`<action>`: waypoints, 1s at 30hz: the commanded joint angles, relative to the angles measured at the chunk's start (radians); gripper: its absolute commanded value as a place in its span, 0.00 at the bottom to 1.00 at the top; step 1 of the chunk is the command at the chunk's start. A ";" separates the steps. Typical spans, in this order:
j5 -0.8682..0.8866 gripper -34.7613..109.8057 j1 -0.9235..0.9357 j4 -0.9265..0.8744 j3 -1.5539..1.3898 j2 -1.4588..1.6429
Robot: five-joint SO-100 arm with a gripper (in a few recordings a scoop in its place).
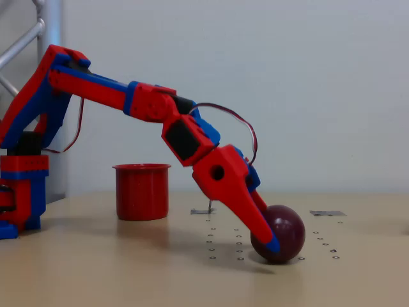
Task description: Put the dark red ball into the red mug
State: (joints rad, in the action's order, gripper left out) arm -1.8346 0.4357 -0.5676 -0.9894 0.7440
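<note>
One glossy, likely slippery ball (281, 233) sits lower right; gripper (270, 242) straddles it, clench unclear; grip its middle.

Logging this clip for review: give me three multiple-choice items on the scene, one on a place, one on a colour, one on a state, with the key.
1. Where is the ball in the fixed view?
A. inside the mug
B. on the table, right of the mug
C. lifted in the air

2. What colour is the mug?
A. red
B. green
C. white

3. How does the mug stand?
A. tipped on its side
B. upside down
C. upright, mouth up

Key: 1 B, the ball rests on the table with the gripper down against it. 2 A, it is bright red. 3 C, its flared rim faces up.
</note>
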 commanded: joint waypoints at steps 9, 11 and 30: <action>0.035 0.53 -0.040 0.017 0.129 0.034; 0.043 0.53 -0.049 0.017 0.132 0.029; 0.009 0.46 -0.080 -0.072 0.206 -0.014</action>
State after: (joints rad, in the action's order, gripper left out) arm -1.8055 0.3712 -0.6305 -0.8790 0.6765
